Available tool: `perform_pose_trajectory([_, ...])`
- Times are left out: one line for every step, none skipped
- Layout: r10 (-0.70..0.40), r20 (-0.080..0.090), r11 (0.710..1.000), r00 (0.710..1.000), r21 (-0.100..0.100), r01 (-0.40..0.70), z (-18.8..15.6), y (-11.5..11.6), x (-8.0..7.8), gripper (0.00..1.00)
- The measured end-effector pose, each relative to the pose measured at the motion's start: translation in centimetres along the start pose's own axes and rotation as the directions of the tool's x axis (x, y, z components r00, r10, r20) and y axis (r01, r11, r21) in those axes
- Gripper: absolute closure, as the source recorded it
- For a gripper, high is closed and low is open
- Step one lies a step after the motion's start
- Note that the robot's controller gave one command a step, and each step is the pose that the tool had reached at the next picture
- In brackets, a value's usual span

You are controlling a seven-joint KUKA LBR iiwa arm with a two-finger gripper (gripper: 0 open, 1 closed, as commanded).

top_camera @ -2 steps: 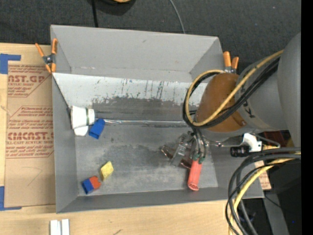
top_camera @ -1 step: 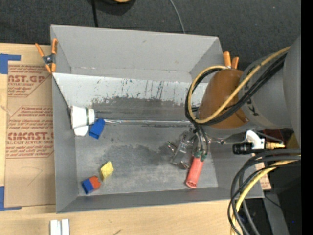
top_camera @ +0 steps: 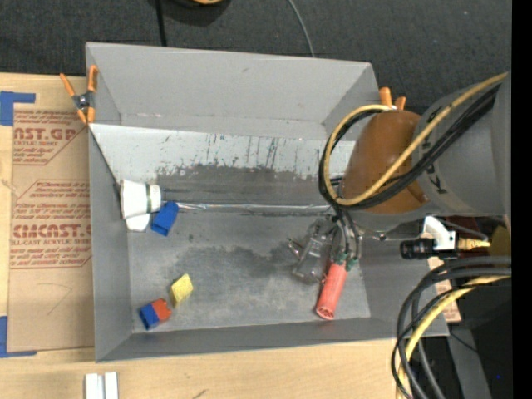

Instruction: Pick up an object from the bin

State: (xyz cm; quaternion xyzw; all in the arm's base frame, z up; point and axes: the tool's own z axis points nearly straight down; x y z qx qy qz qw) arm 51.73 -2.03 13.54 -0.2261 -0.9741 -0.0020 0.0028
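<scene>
My gripper (top_camera: pixel 309 256) hangs low over the bin floor at the right, under the arm's orange cover. A pink-red cylinder (top_camera: pixel 330 291) lies tilted just below and to the right of it, its upper end close to the gripper; whether they touch I cannot tell. Nothing shows held in the gripper.
Along the left wall lie a white cap-like piece (top_camera: pixel 138 203) and a blue block (top_camera: pixel 165 218). A yellow block (top_camera: pixel 181 288) and a joined blue and orange block (top_camera: pixel 153 313) sit in the lower left corner. The arm and its cables cover the bin's right side.
</scene>
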Motion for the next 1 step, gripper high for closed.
perform_pose_trajectory([0.000, 0.001, 1.000, 1.000, -0.001, 0.000, -2.26, 0.01, 0.00, 1.00])
